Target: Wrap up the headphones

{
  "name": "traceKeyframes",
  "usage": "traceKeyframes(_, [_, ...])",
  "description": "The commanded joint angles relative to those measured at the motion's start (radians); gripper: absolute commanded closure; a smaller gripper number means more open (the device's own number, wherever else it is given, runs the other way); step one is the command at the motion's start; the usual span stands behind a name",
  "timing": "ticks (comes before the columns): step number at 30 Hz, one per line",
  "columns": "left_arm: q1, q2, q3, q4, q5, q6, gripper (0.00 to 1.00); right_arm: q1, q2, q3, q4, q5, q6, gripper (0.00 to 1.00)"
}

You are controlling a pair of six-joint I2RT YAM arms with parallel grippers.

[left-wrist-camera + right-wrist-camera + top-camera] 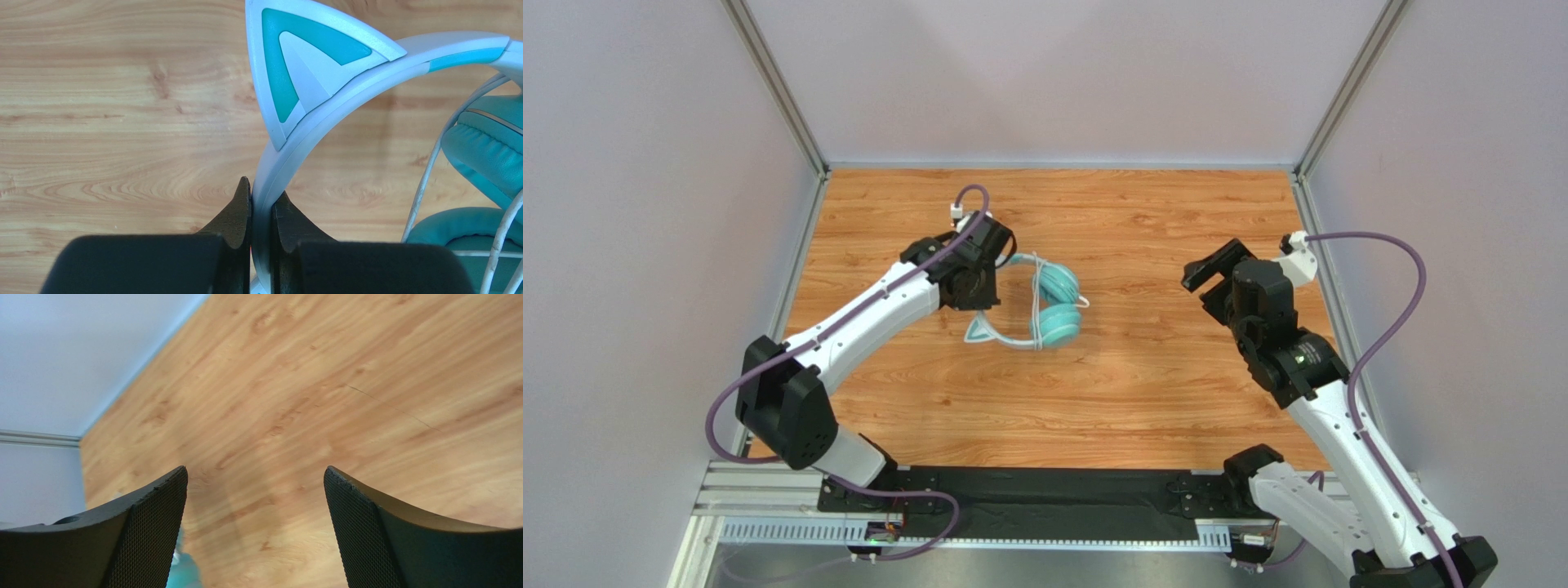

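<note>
**Position.** The headphones [1044,304] are held up above the surface [1136,404] near its middle, slightly toward its left edge. The ear cups [485,153] are close together.

**Pincers.** The left pincer [263,197] is closed narrow on the headband [344,92], both pads pressed flat against it just beside the base of one cat ear [301,67]. The right pincer [255,478] stands wide with nothing between its jaws. It is near the right edge of the surface and well apart from the headphones.

**Step in hand.** The left arm is judged to be anchoring the headphones while the right arm is free between passes of the cable [423,190]. Thin white strands already cross the ear cups, so some wrapping appears done. How many turns there are, and where the loose end lies, cannot be told.

**Next move.** If any cable remains, the right pincer needs to find the free length, pinch it lightly and lead it round the cups. The left hold must not slip while this is done.

**Materials and shapes.**
- Headband: smooth, hard, pale plastic in a thin curved strip, with a teal inset.
- Cat ear: pointed and triangular, with teal and grey panels.
- Ear cups: round, teal and cushioned, with a soft, faintly grained covering.
- Cable: thin, white and limp, and likely to spring loose.
- Pincer pads: black, with a fine mesh texture.
- Surface: wood-grain laminate.
</note>
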Motion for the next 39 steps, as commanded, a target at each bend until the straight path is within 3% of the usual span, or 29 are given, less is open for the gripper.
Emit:
traceKeyframes(1, [0.109,0.052,0.078,-0.006,0.056,0.027,1.0,-0.004,-0.026,-0.043,-0.089,0.03,-0.067,0.17])
traceKeyframes(8, [0.341,0.177,0.237,-0.043,0.036,0.016,1.0,-0.004,-0.046,-0.121,-0.105,0.003,-0.107,0.17])
traceKeyframes(13, [0.439,0.334,0.38,-0.051,0.037,0.011,1.0,-0.004,-0.031,-0.16,-0.105,-0.019,-0.121,0.17])
traceKeyframes(16, [0.447,0.421,0.481,-0.06,0.033,0.021,1.0,-0.004,-0.019,-0.173,-0.105,-0.017,-0.129,0.16])
traceKeyframes(18, [0.447,0.522,0.657,-0.089,0.055,0.018,1.0,-0.004,-0.004,-0.184,-0.102,-0.013,-0.141,0.16])
traceKeyframes(19, [0.447,0.555,0.658,-0.089,0.055,0.014,1.0,-0.004,0.003,-0.184,-0.102,-0.014,-0.142,0.16])
traceKeyframes(26, [0.45,0.883,1.097,-0.149,0.064,-0.01,1.0,-0.005,0.032,-0.2,-0.097,-0.048,-0.135,0.16])
traceKeyframes(39, [0.452,1.029,1.132,-0.032,0.112,-0.022,1.0,-0.004,-0.036,-0.243,-0.09,-0.02,-0.129,0.16])
